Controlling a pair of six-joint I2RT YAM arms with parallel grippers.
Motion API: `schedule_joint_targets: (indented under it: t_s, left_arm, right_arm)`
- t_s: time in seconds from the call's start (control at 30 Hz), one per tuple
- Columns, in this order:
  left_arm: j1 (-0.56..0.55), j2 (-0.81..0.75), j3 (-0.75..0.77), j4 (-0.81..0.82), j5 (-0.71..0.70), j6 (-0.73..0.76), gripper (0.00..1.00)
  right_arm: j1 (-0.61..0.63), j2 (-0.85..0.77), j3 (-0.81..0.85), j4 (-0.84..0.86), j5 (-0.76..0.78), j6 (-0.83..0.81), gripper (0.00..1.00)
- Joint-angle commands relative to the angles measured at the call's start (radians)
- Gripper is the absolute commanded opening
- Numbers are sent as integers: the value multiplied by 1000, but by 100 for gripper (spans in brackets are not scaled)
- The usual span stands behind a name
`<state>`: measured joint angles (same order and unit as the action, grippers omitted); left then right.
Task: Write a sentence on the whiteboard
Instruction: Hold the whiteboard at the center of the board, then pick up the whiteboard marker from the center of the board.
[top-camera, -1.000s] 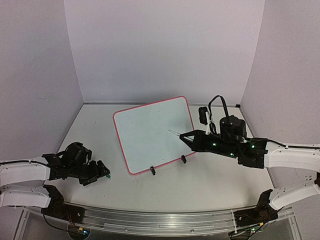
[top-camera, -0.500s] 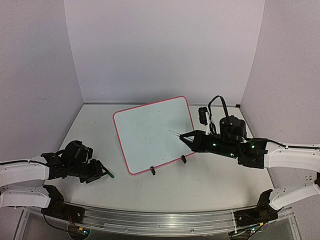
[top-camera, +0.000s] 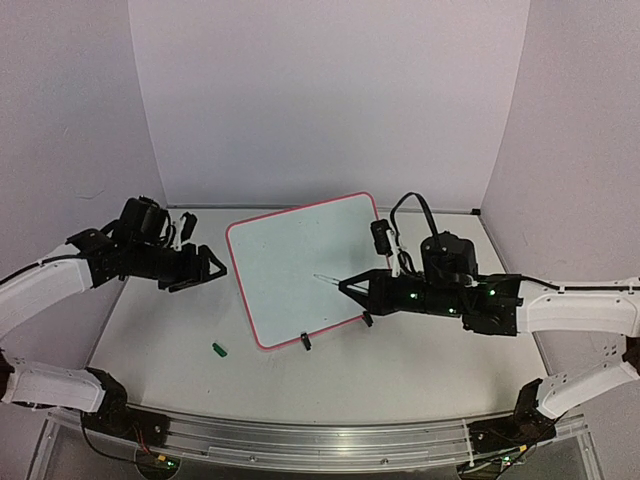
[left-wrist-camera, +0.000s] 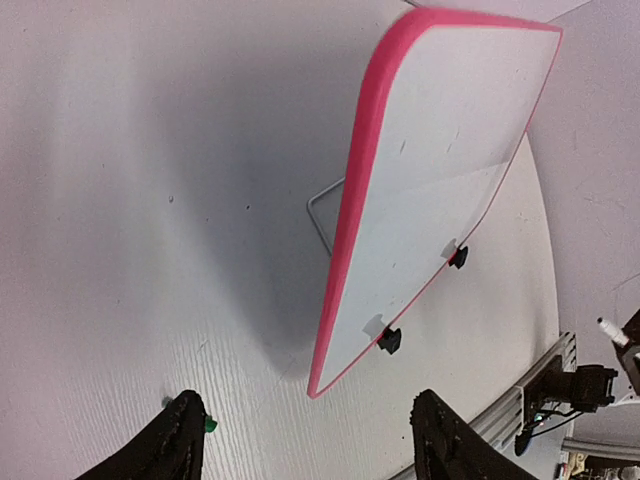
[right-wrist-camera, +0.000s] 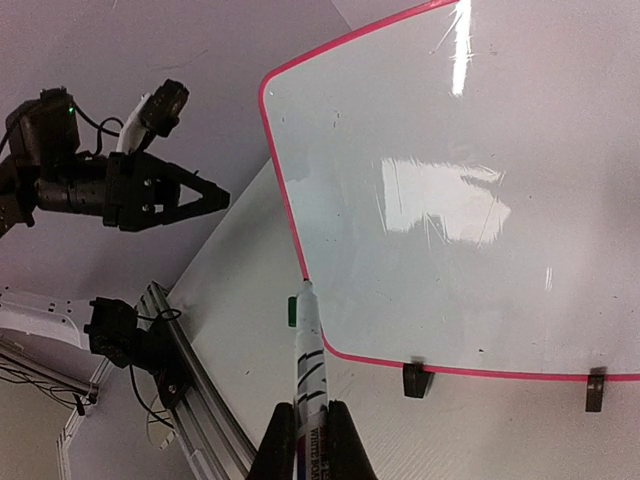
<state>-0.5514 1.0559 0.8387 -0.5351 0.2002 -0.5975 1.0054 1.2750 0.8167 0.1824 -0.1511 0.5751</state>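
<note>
The whiteboard (top-camera: 300, 265) leans on its stand at the table's middle, pink-rimmed, with two black clip feet (top-camera: 305, 342) on its near edge. Its face (right-wrist-camera: 450, 200) is blank; no sentence is in view. My right gripper (top-camera: 352, 286) is shut on a white marker (right-wrist-camera: 308, 350), uncapped, whose tip (top-camera: 320, 278) hovers over the board's middle. My left gripper (top-camera: 215, 268) is raised just left of the board's left edge, open and holding nothing. In the left wrist view the gripper (left-wrist-camera: 305, 440) looks along the board's pink edge (left-wrist-camera: 350, 230).
A small green marker cap (top-camera: 219, 349) lies on the table near the board's near-left corner, also showing as the cap (right-wrist-camera: 292, 311) beside the marker tip. A wire stand (left-wrist-camera: 322, 215) props the board from behind. An aluminium rail (top-camera: 300, 440) runs along the near edge.
My left gripper let go of the green cap, which now lies on the table, and the arm rose and swung up toward the board's left edge. My right gripper moved left with the marker.
</note>
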Motion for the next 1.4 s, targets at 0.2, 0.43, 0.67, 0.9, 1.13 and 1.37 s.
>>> schedule_joint_targets:
  t_s: [0.2, 0.43, 0.67, 0.9, 1.13, 1.37]
  left_arm:
    - [153, 263, 273, -20, 428, 394, 78]
    - [195, 357, 292, 68, 515, 408, 78]
    - [201, 369, 285, 125, 523, 421, 60]
    - [213, 358, 267, 156, 507, 435, 37]
    - [237, 361, 263, 165, 493, 444, 30]
    - [253, 378, 255, 185, 514, 444, 24]
  right_arm:
    - [5, 40, 47, 101, -53, 20, 0]
    - [5, 43, 55, 121, -78, 22, 0]
    - [6, 55, 55, 129, -81, 25, 0]
    - [6, 70, 72, 131, -88, 19, 0]
    - [6, 74, 82, 131, -90, 10, 0]
    - [5, 87, 91, 131, -98, 7, 0]
